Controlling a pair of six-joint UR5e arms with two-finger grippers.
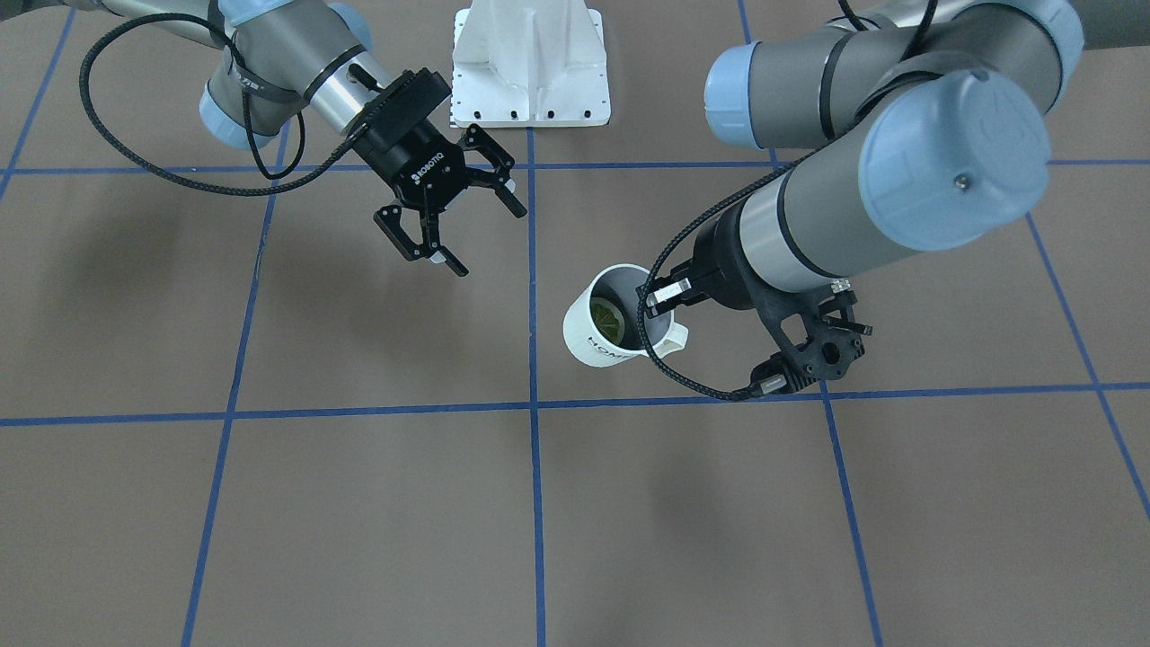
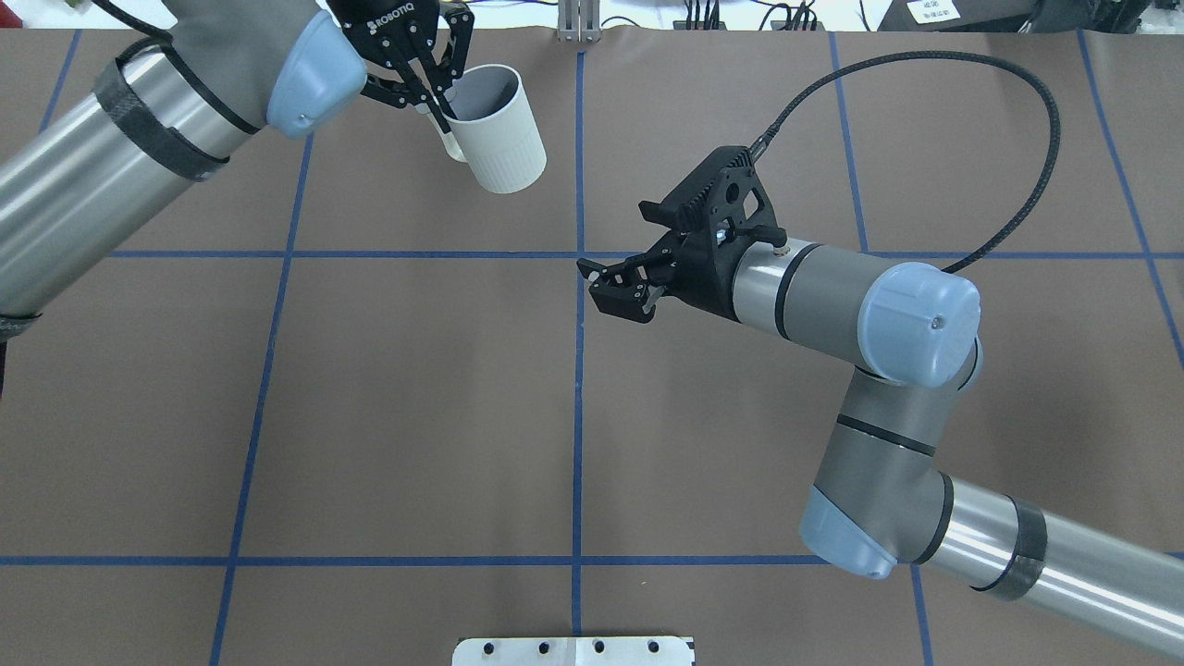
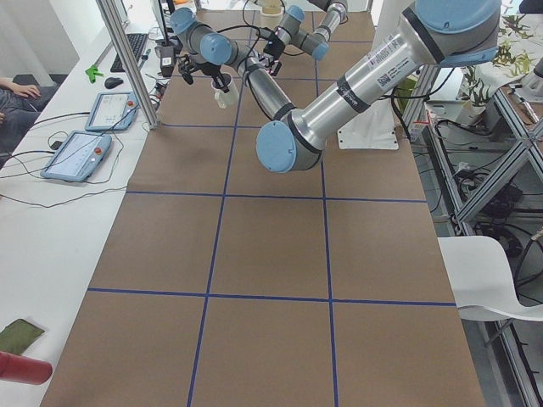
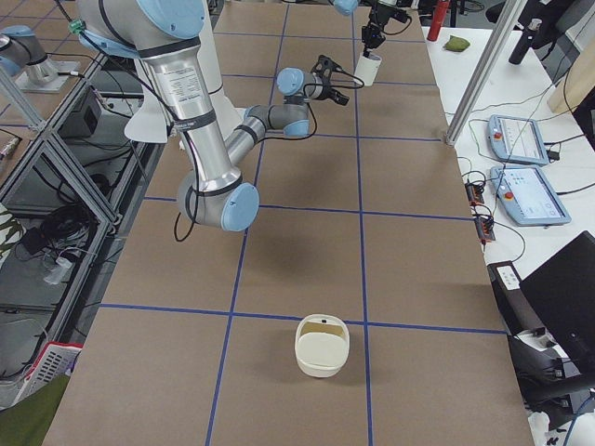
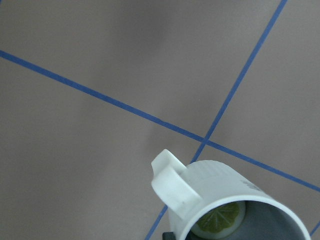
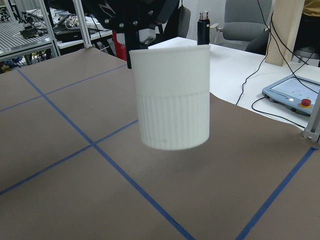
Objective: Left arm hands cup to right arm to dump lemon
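Note:
My left gripper (image 2: 442, 118) is shut on the rim of the off-white cup (image 2: 498, 129), near its handle, and holds it tilted above the table a little left of the middle. The cup (image 1: 604, 334) shows "HOME" lettering, and a yellow-green lemon slice (image 1: 606, 319) lies inside it. The left wrist view shows the handle (image 5: 172, 185) and the lemon (image 5: 220, 220). My right gripper (image 1: 490, 240) is open and empty. It hovers near the table's middle (image 2: 612, 292), apart from the cup and facing it. The cup hangs in front of it (image 6: 172, 97).
A white mounting plate (image 1: 530, 63) sits at the robot's edge of the table. A cream basket-like container (image 4: 323, 346) stands on the table toward the right end. Control tablets (image 4: 521, 139) lie on the side bench. Blue tape lines grid the brown table.

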